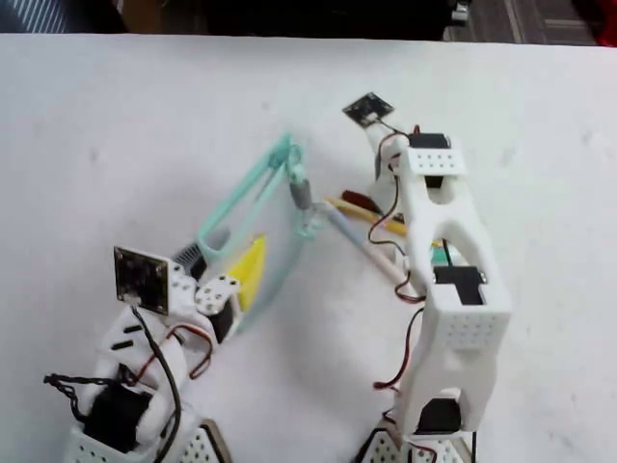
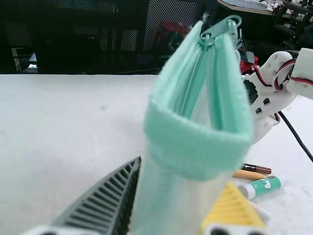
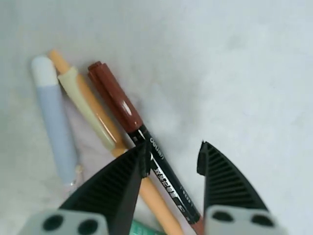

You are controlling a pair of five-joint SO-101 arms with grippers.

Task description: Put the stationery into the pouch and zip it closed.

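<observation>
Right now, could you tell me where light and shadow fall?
High view: the table is evenly bright, shadows faint. Left wrist view: the room behind is dark, the pouch well lit. Right wrist view: a glint runs along the pen clip.

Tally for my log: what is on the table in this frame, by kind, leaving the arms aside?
Pens and markers: 3, namely blue-grey pen, orange pen, brown-capped marker
Tubes: 1, namely green-capped tube
Pouches: 1, namely mint pouch
Total: 5
</observation>
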